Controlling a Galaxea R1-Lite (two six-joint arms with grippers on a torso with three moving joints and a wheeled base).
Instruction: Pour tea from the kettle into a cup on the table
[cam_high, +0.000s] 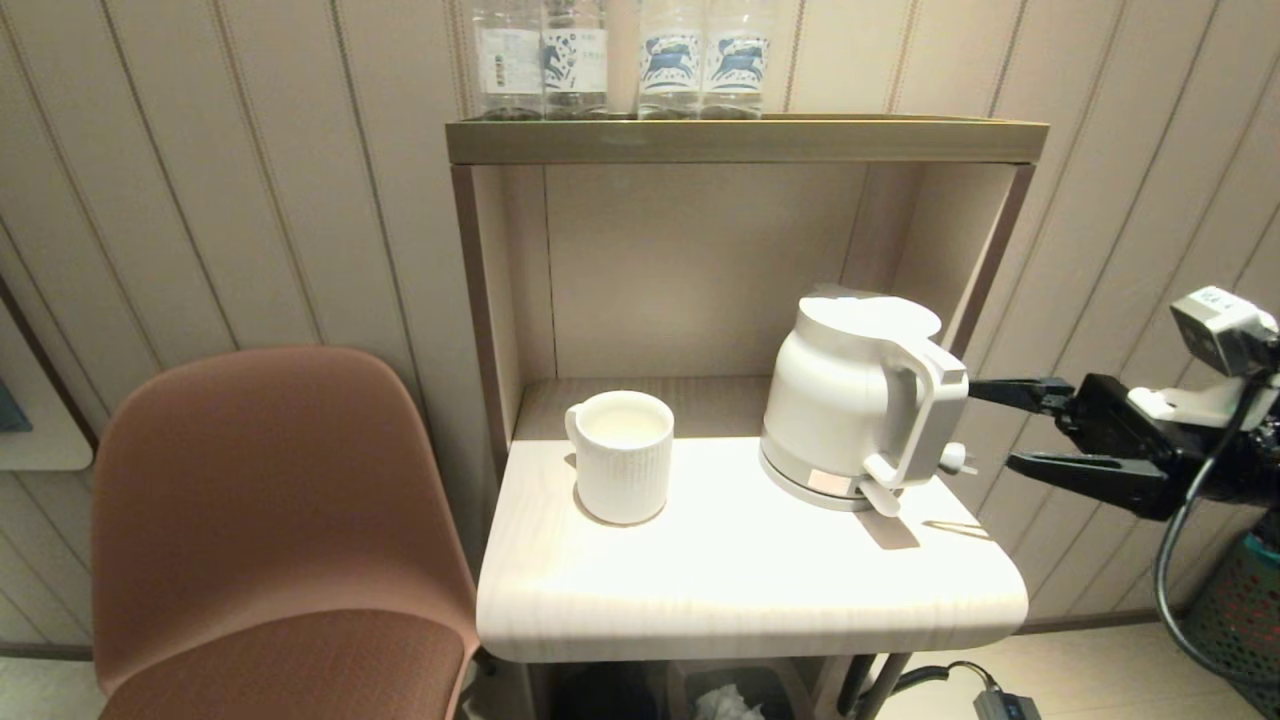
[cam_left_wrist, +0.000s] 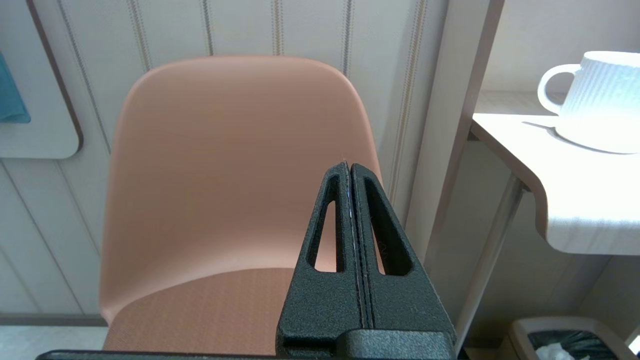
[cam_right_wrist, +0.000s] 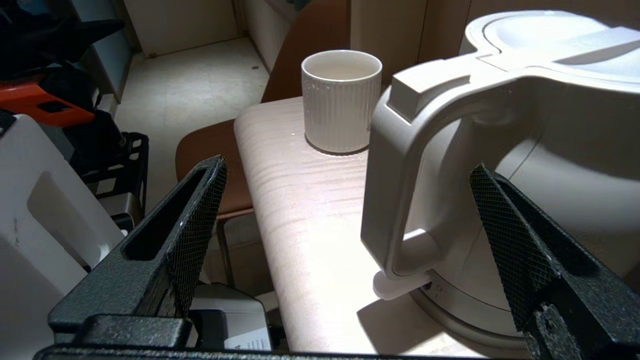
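Observation:
The white kettle (cam_high: 850, 395) stands on its round base at the right of the light wood table (cam_high: 740, 590), its loop handle (cam_high: 925, 410) turned to the right. The ribbed white cup (cam_high: 622, 455) stands upright at the table's left, well apart from the kettle. My right gripper (cam_high: 992, 425) is open just right of the handle, fingertips close to it with nothing held. In the right wrist view the handle (cam_right_wrist: 395, 190) shows between the spread fingers (cam_right_wrist: 200, 215), with the cup (cam_right_wrist: 341, 100) beyond. My left gripper (cam_left_wrist: 348, 167) is shut and empty, low beside the table, facing the chair.
A brown chair (cam_high: 270, 520) stands left of the table. The brown-framed shelf (cam_high: 745, 140) overhangs the table's back half and carries several clear water bottles (cam_high: 620, 60). A bin (cam_left_wrist: 565, 342) sits under the table. A green mesh basket (cam_high: 1240, 610) is at the far right.

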